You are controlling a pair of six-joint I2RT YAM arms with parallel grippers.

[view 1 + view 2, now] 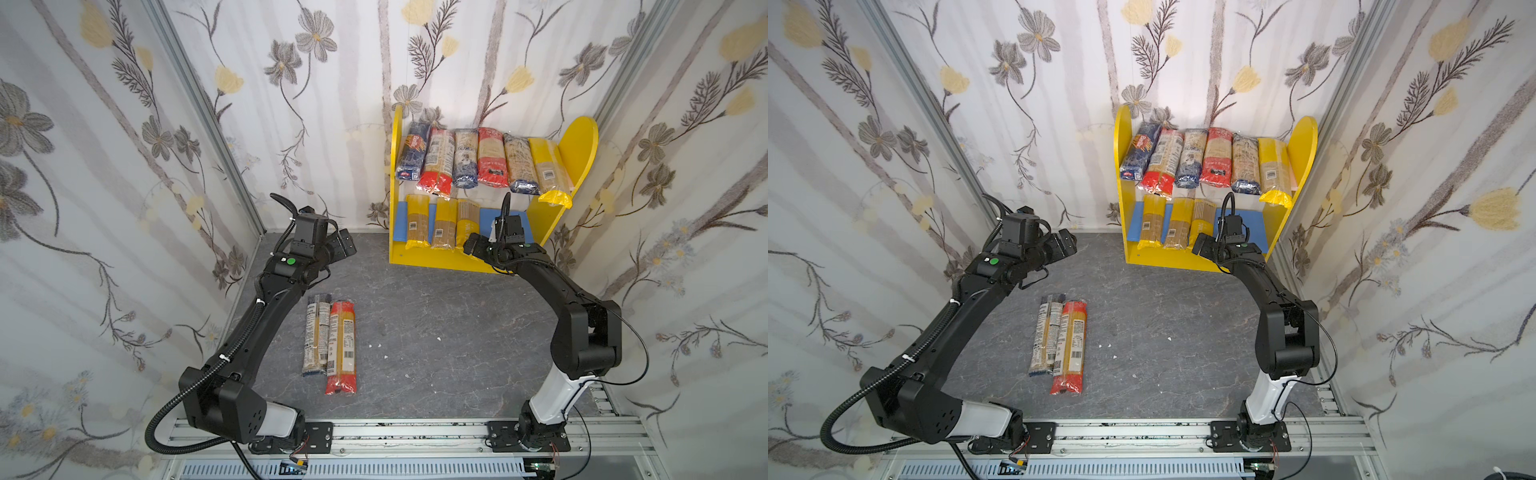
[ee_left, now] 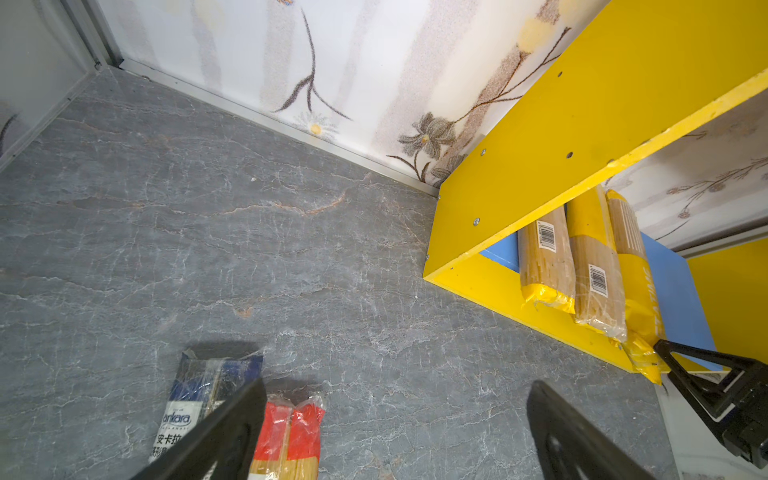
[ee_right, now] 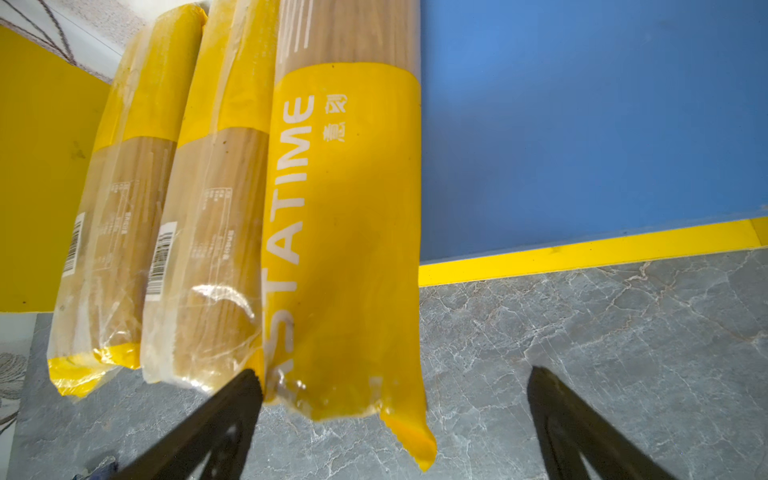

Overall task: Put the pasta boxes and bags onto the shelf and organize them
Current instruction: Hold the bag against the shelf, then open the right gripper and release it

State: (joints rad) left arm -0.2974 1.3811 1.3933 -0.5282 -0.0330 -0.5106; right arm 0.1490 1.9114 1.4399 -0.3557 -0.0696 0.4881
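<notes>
A grey marbled bench (image 1: 436, 324) fills the floor of the papered booth. At its back, right of the middle, stands the shelf (image 1: 582, 141), yellow at the sides and base.

The left arm (image 1: 257, 324) reaches from the near left corner toward the middle of the bench. The right arm (image 1: 582, 332) bends from the near right corner up to the shelf front.

On the shelf's upper board six packets lie side by side, ends toward the front, from a dark blue packet (image 1: 411, 153) at the left to a yellow packet (image 1: 548, 170) at the right, whose end hangs over the front edge. On the blue lower board (image 1: 490, 220), three yellow-ended packets lie together at the left, and the rightmost one (image 3: 345, 232) sticks out past the base.

Two more packets lie on the bench near the left arm, touching along their length: a blue-ended packet (image 1: 316, 334) and a red-ended packet (image 1: 341, 347) to its right.

The right hand (image 1: 471, 245) hangs just in front of that rightmost lower packet, spread wide and pinching nothing. In its wrist view, one finger (image 3: 232, 415) sits at the packet's edge, the other well clear.

The left hand (image 1: 345, 245) hovers above the bench beyond the two loose packets, also spread wide, with nothing between its fingers (image 2: 232, 428).

A few white crumbs (image 1: 438, 338) dot the bench.
</notes>
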